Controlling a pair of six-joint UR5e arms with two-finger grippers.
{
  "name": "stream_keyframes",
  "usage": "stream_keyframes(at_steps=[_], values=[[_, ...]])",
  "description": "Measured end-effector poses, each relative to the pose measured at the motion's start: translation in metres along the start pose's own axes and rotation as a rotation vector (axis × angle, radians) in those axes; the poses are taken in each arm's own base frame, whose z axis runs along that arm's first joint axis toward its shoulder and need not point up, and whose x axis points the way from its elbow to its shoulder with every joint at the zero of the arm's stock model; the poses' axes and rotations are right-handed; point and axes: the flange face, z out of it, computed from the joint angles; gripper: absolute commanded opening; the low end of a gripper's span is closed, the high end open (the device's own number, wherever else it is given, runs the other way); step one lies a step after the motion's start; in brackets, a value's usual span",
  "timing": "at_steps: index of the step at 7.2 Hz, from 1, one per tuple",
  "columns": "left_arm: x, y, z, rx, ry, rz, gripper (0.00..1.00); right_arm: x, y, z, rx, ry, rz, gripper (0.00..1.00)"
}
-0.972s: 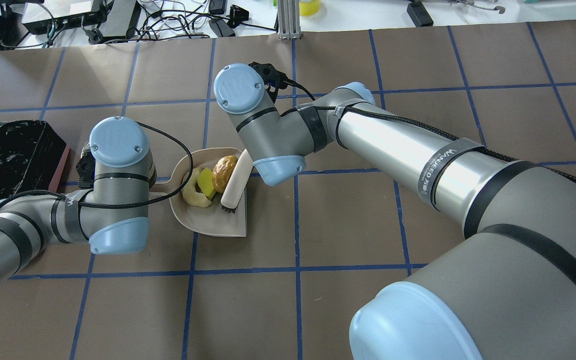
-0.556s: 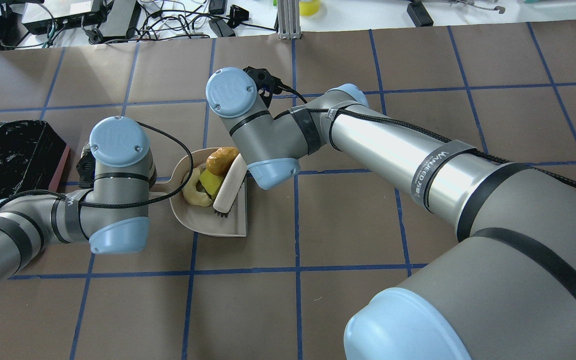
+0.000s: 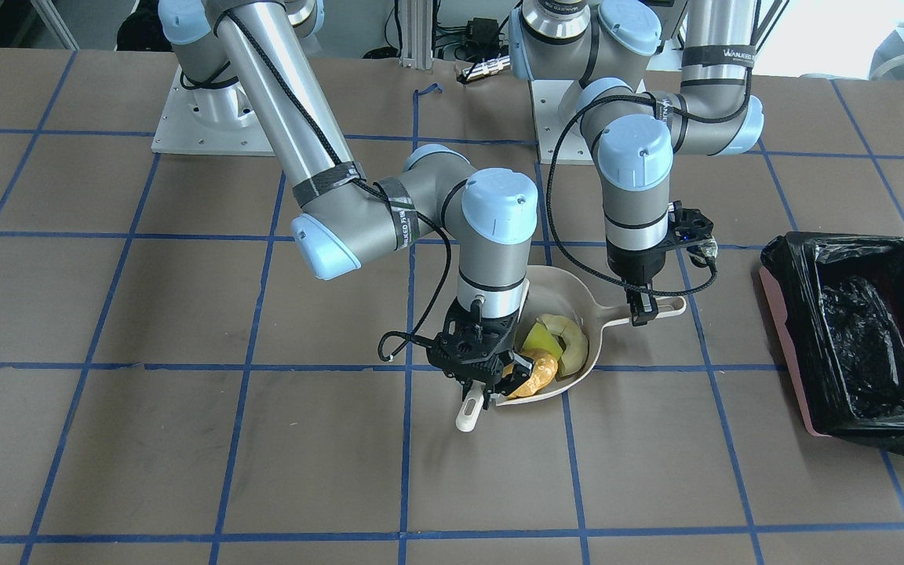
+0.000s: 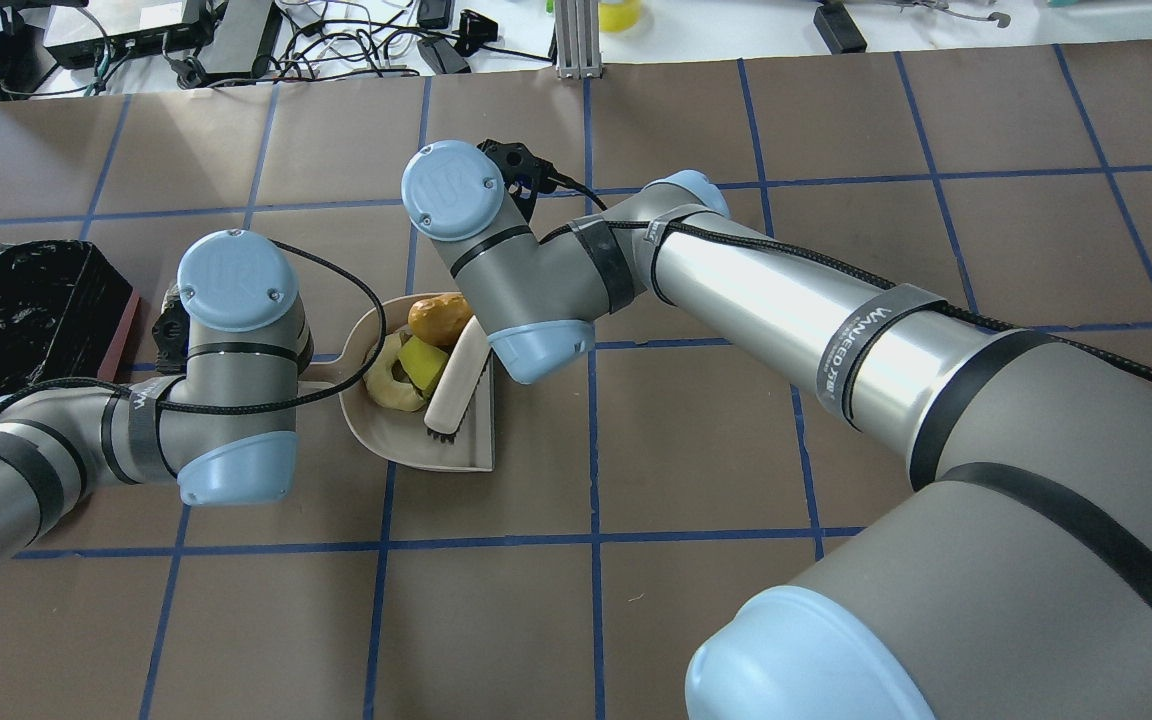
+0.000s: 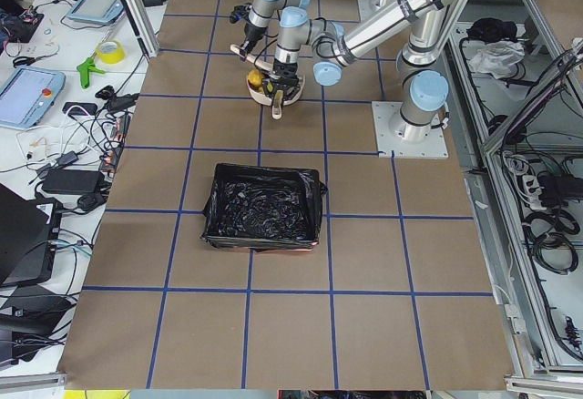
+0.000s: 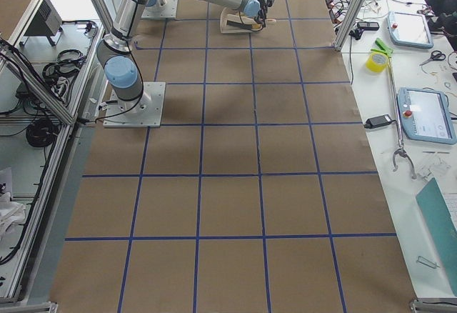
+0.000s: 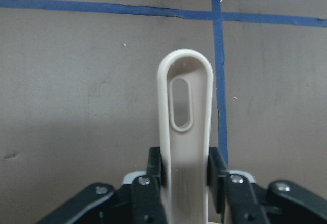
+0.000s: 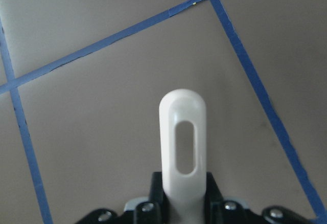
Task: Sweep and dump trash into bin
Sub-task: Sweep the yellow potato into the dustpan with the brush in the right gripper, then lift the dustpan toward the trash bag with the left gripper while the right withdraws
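- Left gripper [image 3: 642, 312] first: its jaws are clamped on the dustpan handle [image 7: 184, 132], one finger on each side. The slotted end of the handle pokes out past the fingertips.
- On one side of that gripper sits the dustpan [image 3: 558, 289], which is held up off the bench [image 3: 185, 439].
- All the trash is inside the pan. The crescent slice [image 4: 386, 382] is nearest the left gripper and the sponge wedge [image 4: 423, 363] is right against it. The potato lump [image 4: 439, 317] is a little further out, up at the pan's far wall.
- Just past the trash comes the brush [image 4: 456, 380], lying across the pan with its bristle end down inside, close beside the sponge and the potato. It fences them off from the open lip.
- The right gripper [image 3: 486, 386] is closed tight on the brush handle, as the right wrist view shows. It sits at the far corner of the pan from the left gripper.
- The relation that matters: the bin [image 3: 868, 345] lies on the opposite side of the left gripper from the pan, well apart, with bench between.
- The pan's long axis runs handle to lip, roughly in line with the bin. The handle end points toward the bin and the open lip faces away from it.
- The left arm is clearly the nearer one to the bin, while the right arm is out beyond the pan.
- My read: sweeping is done and the dump is next. The pan is already lifted and would need carrying across and turning so the lip comes over the bag.
- The risk is the round potato rolling off the lip once the brush pulls clear.
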Motion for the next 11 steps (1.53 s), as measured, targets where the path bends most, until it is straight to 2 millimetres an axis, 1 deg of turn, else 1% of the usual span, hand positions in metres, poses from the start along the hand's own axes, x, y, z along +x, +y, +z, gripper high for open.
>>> stream_keyframes(at_steps=[1,2,3,5,6,7,8,9,10,11], values=[[0.003,0.0,-0.002,-0.004,0.004,-0.001,0.0,0.005,-0.007,-0.007,-0.012,0.016,-0.028,0.1],[0.005,-0.001,-0.003,-0.009,0.005,-0.001,0.0,0.017,-0.021,-0.013,-0.024,0.039,-0.047,0.1],[0.006,-0.001,-0.003,-0.024,0.006,-0.005,0.0,0.035,-0.041,-0.019,-0.037,0.065,-0.065,0.1],[0.007,0.001,-0.003,-0.078,-0.01,-0.011,0.0,0.081,-0.092,-0.035,-0.07,0.096,-0.127,0.09],[0.013,-0.001,-0.006,-0.122,-0.034,-0.018,0.0,0.108,-0.12,-0.041,-0.085,0.108,-0.166,0.1],[0.025,-0.01,-0.012,-0.17,-0.059,-0.037,0.0,0.136,-0.146,-0.044,-0.096,0.122,-0.206,0.1],[0.043,-0.026,-0.022,-0.204,-0.073,-0.053,0.0,0.167,-0.173,-0.042,-0.101,0.133,-0.245,0.1],[0.064,-0.049,-0.038,-0.223,-0.068,-0.054,0.0,0.203,-0.204,-0.038,-0.101,0.137,-0.28,0.11],[0.085,-0.08,-0.052,-0.229,-0.05,-0.038,0.0,0.241,-0.236,-0.033,-0.1,0.127,-0.309,0.11],[0.104,-0.121,-0.064,-0.237,-0.026,-0.025,0.0,0.28,-0.267,-0.024,-0.095,0.104,-0.324,0.12]])
